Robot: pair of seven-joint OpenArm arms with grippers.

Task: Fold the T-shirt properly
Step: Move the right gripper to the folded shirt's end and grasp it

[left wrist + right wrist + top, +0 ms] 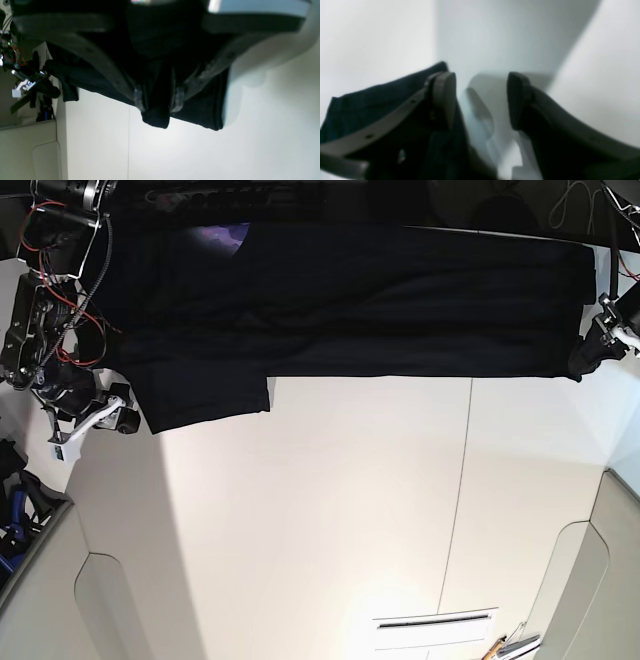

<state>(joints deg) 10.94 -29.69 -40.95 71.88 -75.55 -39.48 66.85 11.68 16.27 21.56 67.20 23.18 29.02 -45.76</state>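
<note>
Fingers on the left gripper pinch a bunched corner of the T-shirt, the dark pads pressed into black cloth on both sides with a small tuft poking out below. On the right gripper the fingers stand apart with only bare white worktop between them; dark cloth lies against the outer side of one finger, toward 9 o'clock, but nothing sits in the gap.

Farther off, the base view shows the T-shirt stretched in a long black band across the 12 o'clock edge of the worktop, a sleeve hanging down near 10 o'clock and a sliver of purple print showing at the top.

Judging by this, one hem corner is secured and the other is not held. The next move likely calls for the right fingers to close on their corner so both arms can draw the fold across evenly.
</note>
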